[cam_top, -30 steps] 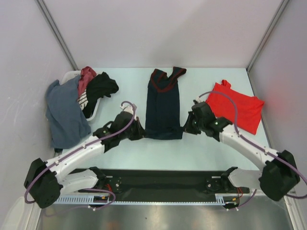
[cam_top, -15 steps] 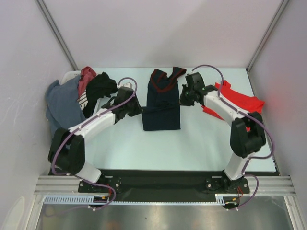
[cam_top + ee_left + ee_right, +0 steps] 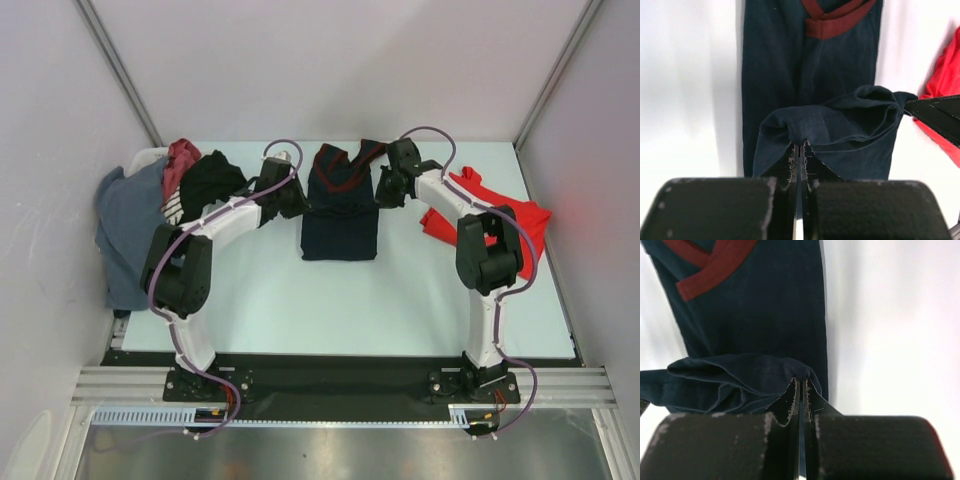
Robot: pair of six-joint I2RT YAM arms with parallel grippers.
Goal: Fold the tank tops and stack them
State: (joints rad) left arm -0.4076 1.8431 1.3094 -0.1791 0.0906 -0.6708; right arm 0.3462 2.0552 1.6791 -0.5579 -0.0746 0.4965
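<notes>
navy top [image 3: 340, 218] — pale table [image 3: 330, 305], grey walls [image 3: 320, 70]

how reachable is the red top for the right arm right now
Probably not yet: the right gripper is shut on the hem of the navy top, mid-fold with the left gripper. The red top lies beside that arm, partly under its elbow, so once it lets go, likely yes.

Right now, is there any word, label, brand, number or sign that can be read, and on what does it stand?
None can be read: the navy tank top, the red tank top, the left gripper and the right gripper show no print.
</notes>
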